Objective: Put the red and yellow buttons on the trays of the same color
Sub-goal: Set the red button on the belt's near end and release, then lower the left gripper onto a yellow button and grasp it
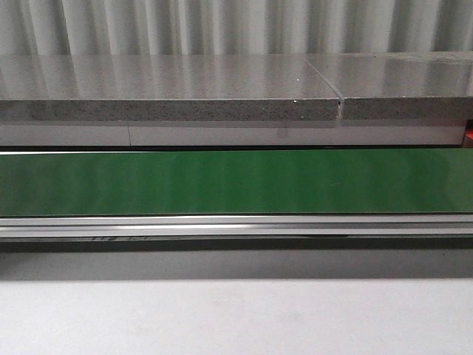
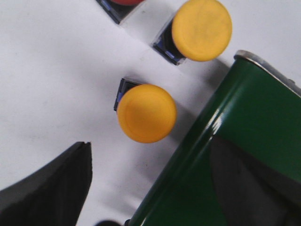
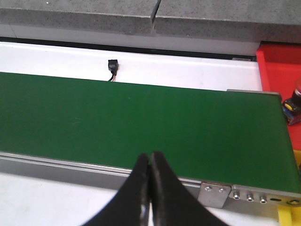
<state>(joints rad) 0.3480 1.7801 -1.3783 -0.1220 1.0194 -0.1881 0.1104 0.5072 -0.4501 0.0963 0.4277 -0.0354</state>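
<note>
In the left wrist view two yellow buttons stand on the white table, one [image 2: 146, 113] just ahead of my fingers and the other [image 2: 201, 29] farther off. A red button [image 2: 123, 3] is cut off by the frame's edge. My left gripper [image 2: 149, 157] is open and empty, one finger over the table and the other over the end of the green belt [image 2: 244, 117]. My right gripper [image 3: 150, 156] is shut on nothing at the belt's near rail. A red tray [image 3: 278, 61] lies past the belt's right end, and a yellow corner [image 3: 289, 214] shows near it. Neither gripper shows in the front view.
The green conveyor belt [image 1: 236, 181] spans the front view, with a grey stone slab [image 1: 170, 92] behind it and white table [image 1: 236, 318] in front. A small black connector [image 3: 112, 65] lies behind the belt. A dark button-like object [image 3: 293, 106] sits by the red tray's edge.
</note>
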